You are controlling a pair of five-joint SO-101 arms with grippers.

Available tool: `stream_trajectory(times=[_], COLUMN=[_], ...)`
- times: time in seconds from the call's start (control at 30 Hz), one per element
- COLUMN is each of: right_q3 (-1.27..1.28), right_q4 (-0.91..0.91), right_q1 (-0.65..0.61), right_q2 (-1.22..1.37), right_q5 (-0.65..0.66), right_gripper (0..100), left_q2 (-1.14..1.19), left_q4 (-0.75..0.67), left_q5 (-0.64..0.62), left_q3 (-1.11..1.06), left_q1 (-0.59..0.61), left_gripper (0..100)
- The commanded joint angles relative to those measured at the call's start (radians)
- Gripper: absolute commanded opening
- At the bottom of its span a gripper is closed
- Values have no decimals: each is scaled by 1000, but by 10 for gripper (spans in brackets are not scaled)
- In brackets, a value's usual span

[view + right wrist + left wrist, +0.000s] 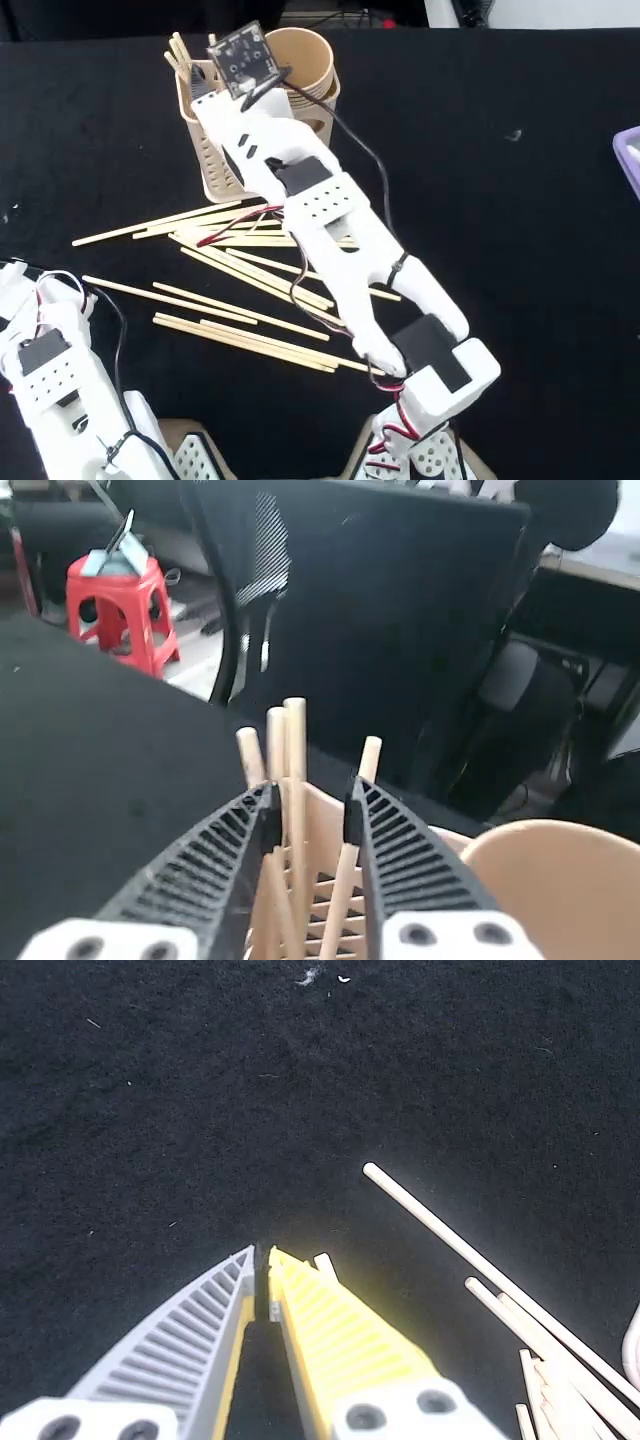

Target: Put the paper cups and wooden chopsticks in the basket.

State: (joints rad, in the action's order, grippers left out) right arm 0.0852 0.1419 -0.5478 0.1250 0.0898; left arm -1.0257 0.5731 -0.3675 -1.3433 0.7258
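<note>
On black cloth [500,250], basket [215,170] holds chopsticks [182,55], cups [305,60]; right end effector [310,800] open above.

Red stool [118,610], dark chair [400,630], perhaps office type; black tabletop [500,250].

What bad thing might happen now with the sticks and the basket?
The right gripper sits open around upright chopsticks in the basket; pulling away, it might snag one and tip the basket. The loose chopsticks lie crossed on the table, so grabbing one may roll others.
</note>
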Motion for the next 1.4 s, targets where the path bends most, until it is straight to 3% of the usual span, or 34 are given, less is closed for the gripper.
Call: stream_trajectory(times=[0.0,0.17,0.33,0.53,0.67,0.77,0.87,1.0,1.13,1.37], right_q3=[-88,-82,-82,101,449,731,977,1234,1388,1438], right_q4=[72,305,647,1056,1059,987,905,809,795,954], right_q1=[-28,-35,-26,176,407,520,580,628,635,626], right_q2=[-134,-367,-670,-995,-1167,-1290,-1417,-1604,-1796,-2029], right_q5=[-9,-9,-2,2,2,3,49,55,63,98], right_gripper=[115,114,114,115,116,116,116,115,114,114], left_q2=[-18,-18,-18,-18,-9,-8,-8,-18,-12,-6], left_q4=[-3,-3,0,72,219,333,477,669,773,681], left_q5=[-8,-8,-6,166,434,611,824,1065,1146,1089], left_q3=[58,58,59,124,208,237,251,259,263,236], left_q1=[2,2,2,-104,-312,-469,-599,-754,-912,-1012], left_gripper=[30,30,30,30,40,140,227,207,209,229])
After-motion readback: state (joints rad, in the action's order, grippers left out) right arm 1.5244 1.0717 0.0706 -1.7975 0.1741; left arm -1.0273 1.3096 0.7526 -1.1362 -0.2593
